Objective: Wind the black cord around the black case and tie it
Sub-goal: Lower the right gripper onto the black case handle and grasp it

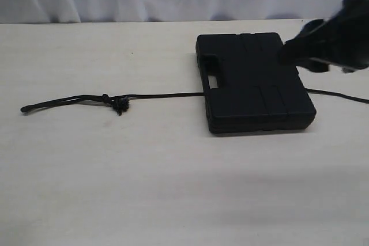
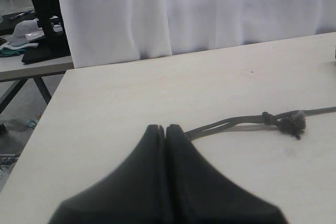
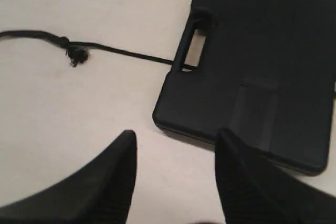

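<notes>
On the bench point(image 1: 173, 188), the black case point(image 1: 253, 82) lies flat to the right of the middle, its handle slot point(image 1: 214, 78) turned toward the left. The black cord point(image 1: 161, 95) runs straight across the bench from left to right. Its doubled end and knotted lump point(image 1: 119, 105) lie well left of the case. It then reaches the case at the handle slot, seems to pass underneath, and comes out again on the right side. So nothing is wrapped yet, as far as we can judge.

Our right jaws stand apart and empty, hovering above the far right part of the case. In the right wrist view the case point(image 3: 262, 51) and the cord point(image 3: 121, 52) lie ahead of them. The short stretch on the right is the part nearest this arm.

Our left jaws are clenched on nothing. In the left wrist view the cord point(image 2: 236, 123) starts just beyond their tips and leads away to the lump point(image 2: 291, 121), so the left arm is the nearer one for the knotted end.

Between the right jaws and that end sits the case itself. Otherwise the bench is bare, with only a white curtain point(image 2: 184, 9) behind. The cord lies thin and flat, so we expect any pinch to need a low, crosswise approach.
</notes>
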